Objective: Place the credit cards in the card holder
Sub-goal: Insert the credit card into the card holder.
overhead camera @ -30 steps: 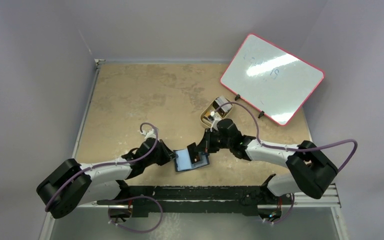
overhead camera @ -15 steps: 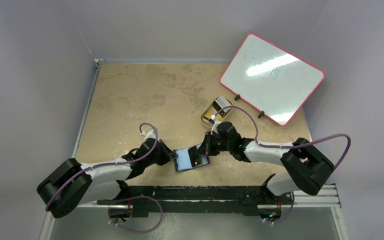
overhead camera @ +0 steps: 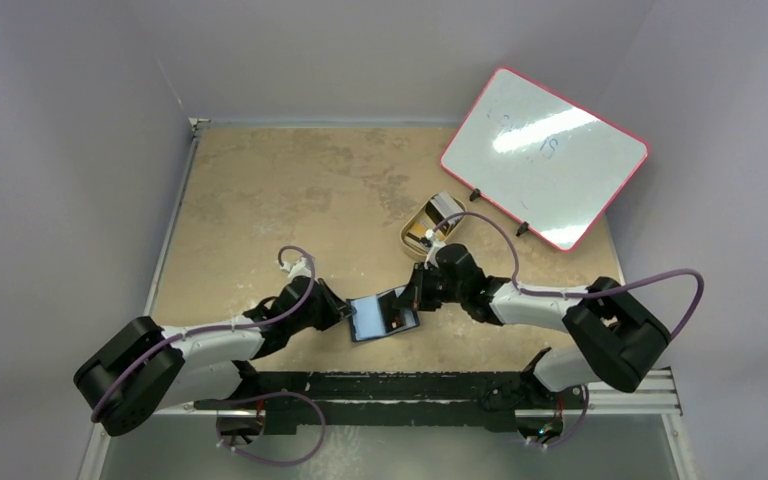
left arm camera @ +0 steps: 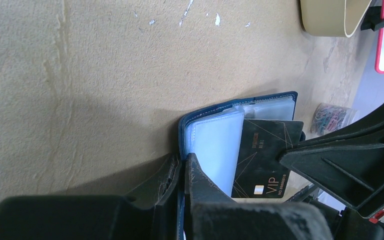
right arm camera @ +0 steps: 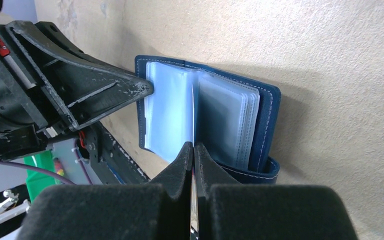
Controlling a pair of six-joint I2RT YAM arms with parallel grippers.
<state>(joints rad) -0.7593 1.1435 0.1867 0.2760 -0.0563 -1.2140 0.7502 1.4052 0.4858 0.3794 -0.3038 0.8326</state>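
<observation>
The navy card holder (overhead camera: 372, 318) lies open near the table's front edge, its clear sleeves showing in the left wrist view (left arm camera: 215, 145) and the right wrist view (right arm camera: 220, 120). My left gripper (overhead camera: 344, 314) is shut on its left cover (left arm camera: 182, 150). My right gripper (overhead camera: 412, 296) is shut on a black card with gold lines and "VIP" (left arm camera: 262, 160), held edge-on (right arm camera: 193, 150) between the sleeves, partly inside the holder. Another silvery card (overhead camera: 445, 208) rests in the tan tray.
A tan oval tray (overhead camera: 423, 226) stands behind the right gripper. A red-edged whiteboard (overhead camera: 545, 155) leans at the back right. A clear tub of coloured paper clips (left arm camera: 330, 117) lies beyond the holder. The arms' base rail (overhead camera: 410, 385) runs along the front.
The right gripper has moved the black card only slightly in the open holder; in the last half second almost nothing moved. The left gripper stayed put.
</observation>
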